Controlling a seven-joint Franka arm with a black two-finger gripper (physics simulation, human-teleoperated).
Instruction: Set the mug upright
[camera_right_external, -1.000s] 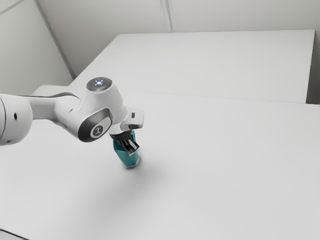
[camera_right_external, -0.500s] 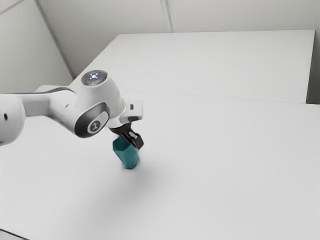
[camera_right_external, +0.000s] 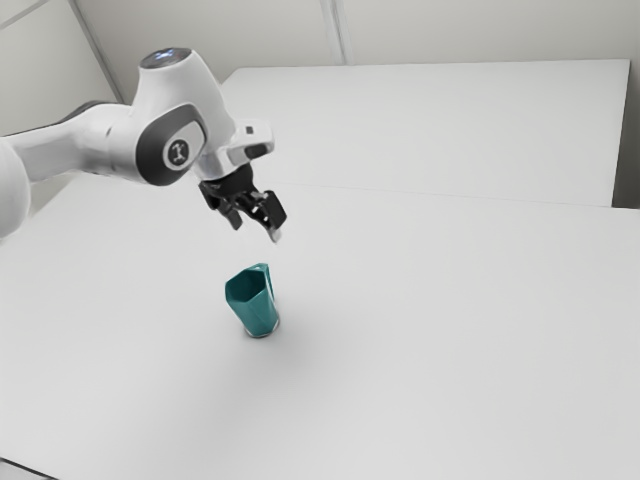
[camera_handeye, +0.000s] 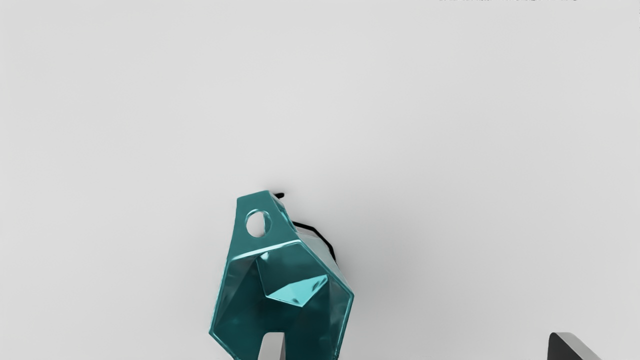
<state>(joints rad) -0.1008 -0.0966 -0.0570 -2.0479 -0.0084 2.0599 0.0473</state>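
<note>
At the exterior view's left, a white robot arm (camera_right_external: 110, 140) reaches over a pale worktop (camera_right_external: 430, 350). Next along, a teal mug (camera_right_external: 255, 303) stands on its base on the worktop, mouth up, as the task asks. The pincer (camera_right_external: 255, 228) hangs above, well apart from it, its fingers (camera_handeye: 272, 347) spread and clamped on nothing. With the mug upright, good handling means giving it room: a fingertip brushing the flared rim (camera_handeye: 347, 320) or the handle (camera_handeye: 242, 242) could topple it. A light wall (camera_right_external: 480, 30) rises behind the worktop.
</note>
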